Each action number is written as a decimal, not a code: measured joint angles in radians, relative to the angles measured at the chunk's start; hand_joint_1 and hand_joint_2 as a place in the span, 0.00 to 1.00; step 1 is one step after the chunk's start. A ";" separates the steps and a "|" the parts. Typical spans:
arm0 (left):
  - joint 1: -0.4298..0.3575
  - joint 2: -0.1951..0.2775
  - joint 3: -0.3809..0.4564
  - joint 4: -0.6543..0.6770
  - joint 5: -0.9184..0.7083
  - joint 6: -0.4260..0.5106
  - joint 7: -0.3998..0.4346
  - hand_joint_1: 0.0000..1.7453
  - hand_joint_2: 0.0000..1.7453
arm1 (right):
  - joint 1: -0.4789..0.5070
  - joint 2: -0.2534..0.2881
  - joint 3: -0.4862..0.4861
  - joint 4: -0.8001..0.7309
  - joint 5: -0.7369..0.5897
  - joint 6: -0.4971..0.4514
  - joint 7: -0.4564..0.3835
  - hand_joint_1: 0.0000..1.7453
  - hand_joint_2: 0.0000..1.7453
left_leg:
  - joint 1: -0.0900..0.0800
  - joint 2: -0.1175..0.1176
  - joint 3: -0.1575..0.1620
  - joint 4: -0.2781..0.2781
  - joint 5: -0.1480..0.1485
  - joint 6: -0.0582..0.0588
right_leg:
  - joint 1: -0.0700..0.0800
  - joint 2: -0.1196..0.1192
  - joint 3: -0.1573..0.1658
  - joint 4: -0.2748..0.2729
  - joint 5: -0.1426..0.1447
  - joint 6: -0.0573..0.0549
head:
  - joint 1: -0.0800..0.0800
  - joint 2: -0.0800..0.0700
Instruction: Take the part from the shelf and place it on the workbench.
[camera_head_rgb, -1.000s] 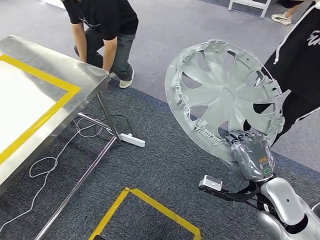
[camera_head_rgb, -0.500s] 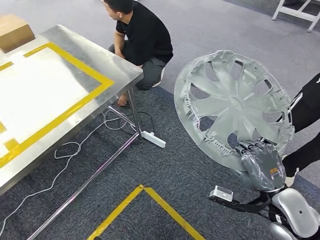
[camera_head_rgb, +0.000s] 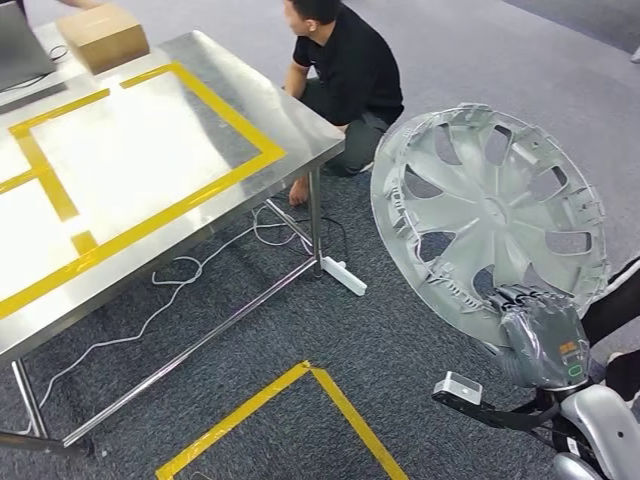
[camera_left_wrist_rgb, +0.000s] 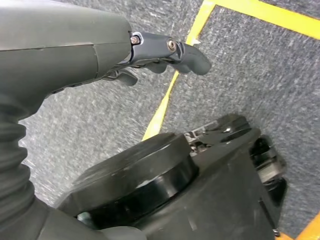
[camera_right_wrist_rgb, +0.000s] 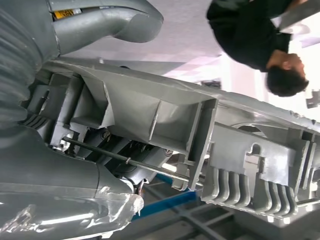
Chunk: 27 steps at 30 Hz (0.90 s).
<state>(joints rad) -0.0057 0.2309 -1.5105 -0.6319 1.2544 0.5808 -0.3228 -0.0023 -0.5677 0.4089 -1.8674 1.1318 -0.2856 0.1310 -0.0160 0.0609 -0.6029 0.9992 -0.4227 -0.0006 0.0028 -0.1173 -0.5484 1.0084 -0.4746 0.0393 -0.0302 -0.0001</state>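
Your right hand (camera_head_rgb: 545, 338) grips the lower rim of the grey wheel cover (camera_head_rgb: 490, 215), held upright over carpet, well apart from the steel bench (camera_head_rgb: 302, 125). Your left hand (camera_left_wrist_rgb: 166, 52) hangs over the floor, fingers apart, holding nothing. A person (camera_head_rgb: 349, 75) crouches beside the bench.

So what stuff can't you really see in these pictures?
- Head view: the right hand covers the lower rim of the wheel cover where it grips.
- Head view: the crouching person is partly hidden behind the workbench corner.
- Left wrist view: the left hand shows fingers apart, its palm hidden.
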 joint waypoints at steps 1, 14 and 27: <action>0.000 -0.001 -0.002 0.001 0.000 -0.002 0.000 0.00 1.00 | 0.002 -0.001 -0.004 -0.002 0.000 0.000 0.000 1.00 1.00 | 0.001 -0.013 -0.002 -0.002 0.001 0.008 | 0.000 -0.012 0.003 -0.002 -0.001 0.005 | 0.000 0.000; -0.006 -0.015 -0.008 0.018 -0.002 -0.007 -0.002 0.00 1.00 | 0.034 -0.008 -0.034 -0.015 0.001 0.000 -0.002 1.00 1.00 | 0.022 -0.185 -0.006 -0.002 0.015 0.011 | -0.031 0.199 -0.018 0.022 0.002 0.037 | 0.013 0.000; -0.007 -0.020 -0.018 0.043 0.013 -0.025 0.000 0.00 1.00 | 0.057 -0.010 -0.051 -0.021 0.008 -0.001 -0.014 1.00 1.00 | 0.011 -0.043 -0.061 0.127 -0.030 -0.008 | -0.011 0.040 -0.002 0.004 -0.001 -0.012 | 0.001 0.000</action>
<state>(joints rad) -0.0127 0.2108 -1.5283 -0.5884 1.2678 0.5556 -0.3228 0.0548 -0.5779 0.3583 -1.8881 1.1402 -0.2865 0.1172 -0.0054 0.0184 -0.6638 1.1263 -0.4531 -0.0085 -0.0084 -0.0774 -0.5509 1.0128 -0.4755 0.0270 -0.0295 -0.0001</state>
